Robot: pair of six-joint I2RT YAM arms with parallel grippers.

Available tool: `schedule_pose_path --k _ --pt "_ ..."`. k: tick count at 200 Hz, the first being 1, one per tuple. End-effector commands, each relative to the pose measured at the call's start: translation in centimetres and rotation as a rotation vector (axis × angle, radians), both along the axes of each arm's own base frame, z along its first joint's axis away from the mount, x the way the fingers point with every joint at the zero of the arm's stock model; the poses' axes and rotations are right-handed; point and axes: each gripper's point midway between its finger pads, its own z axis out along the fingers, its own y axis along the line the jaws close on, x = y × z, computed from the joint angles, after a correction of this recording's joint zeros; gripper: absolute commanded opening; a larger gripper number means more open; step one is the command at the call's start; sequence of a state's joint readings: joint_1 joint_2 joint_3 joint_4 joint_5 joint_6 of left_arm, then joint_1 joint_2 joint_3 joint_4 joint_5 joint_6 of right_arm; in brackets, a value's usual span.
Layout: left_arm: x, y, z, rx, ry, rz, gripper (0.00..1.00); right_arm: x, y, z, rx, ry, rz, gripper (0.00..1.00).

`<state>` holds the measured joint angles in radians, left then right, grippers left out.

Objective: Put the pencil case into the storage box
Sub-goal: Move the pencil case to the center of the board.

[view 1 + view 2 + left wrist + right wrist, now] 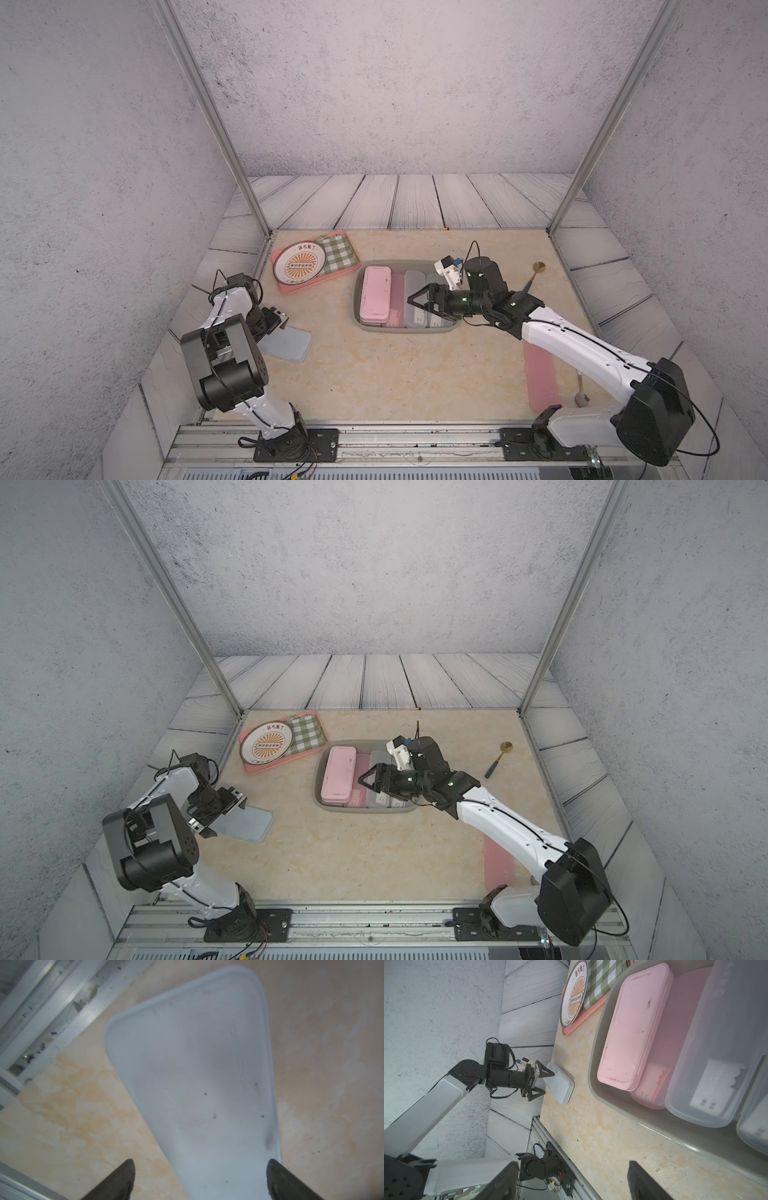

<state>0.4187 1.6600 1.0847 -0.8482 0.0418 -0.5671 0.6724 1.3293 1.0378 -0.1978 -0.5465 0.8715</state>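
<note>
Top views, near edge: long pink piece [540, 374] flat on the desk [395, 374], half hidden under the right arm [582, 345]; maybe another case, cannot tell; liable to be swept aside if that arm sinks.
Left side, a little farther: pale blue pencil case [291, 347] flat on the desk, well apart from the storage box, not yet lifted.
Left fingers [116, 1180]: spread wide, empty, straddling 1 end of the case from above.
Grasp risk: smooth, low, broad lid; closing too high likely to slip off, closing off-centre likely to spin or shove the case along the desk rather than lift it.
Carry risk: grip at 1 end means a long overhang; sagging far end could catch the box rim on the way over.
Middle: storage box [399, 330] already crowded, 1 pink case [376, 297] stacked on a translucent pink one [398, 291], 2 clear cases [415, 282] beside them; little bare floor left, so a dropped case may land tilted on the stack or slide over the rim.
Right fingers [645, 1184]: apart, holding nothing, moving over the clear cases.
Collision risk: right arm moving over the box; left arm [226, 307] arriving there could strike it unless cleared.
Far: pink tray [291, 289] with plate [298, 261] and cloth [338, 253] near the box's far-left corner, spoon [534, 276] off to the right; overshoot could knock the tray.
</note>
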Motion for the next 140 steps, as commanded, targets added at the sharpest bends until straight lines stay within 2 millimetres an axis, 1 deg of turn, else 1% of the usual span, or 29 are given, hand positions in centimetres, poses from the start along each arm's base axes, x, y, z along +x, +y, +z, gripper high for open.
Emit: schedule_pose_path --k 1,27,43,57,68,92,98,105,131,140 --pt "1.7 2.1 0.1 0.085 -0.039 -0.063 1.0 -1.0 0.9 1.4 0.034 -0.038 0.039 0.84" --pt "3.1 1.9 -1.0 0.061 -0.081 -0.097 1.0 -1.3 2.4 0.9 0.042 -0.028 0.074 0.84" --pt "4.0 1.2 -1.5 0.019 -0.123 -0.126 1.0 -1.7 3.5 0.7 0.039 -0.025 0.1 0.84" --pt "4.0 0.8 -1.9 -0.002 -0.127 -0.135 0.96 -1.9 4.3 0.6 0.034 -0.027 0.116 0.83" --pt "3.8 -0.3 -2.3 -0.054 -0.136 -0.173 0.9 -1.9 4.8 0.5 0.031 -0.025 0.12 0.84" --pt "2.1 -3.0 -3.2 -0.177 -0.109 -0.23 0.84 -2.1 5.5 0.5 0.042 -0.024 0.127 0.84" --pt "1.8 -3.9 -3.4 -0.214 -0.115 -0.263 0.81 -2.1 5.5 0.5 0.044 -0.024 0.128 0.83" --pt "1.6 -5.0 -3.4 -0.258 -0.127 -0.304 0.77 -2.0 5.4 0.4 0.041 -0.025 0.121 0.84" --pt "0.5 -7.7 -3.3 -0.313 -0.128 -0.424 0.71 -1.8 4.9 -0.3 0.012 -0.015 0.079 0.84" --pt "0.2 -8.7 -3.2 -0.326 -0.138 -0.474 0.66 -1.7 4.7 -0.6 0.008 -0.006 0.061 0.84"
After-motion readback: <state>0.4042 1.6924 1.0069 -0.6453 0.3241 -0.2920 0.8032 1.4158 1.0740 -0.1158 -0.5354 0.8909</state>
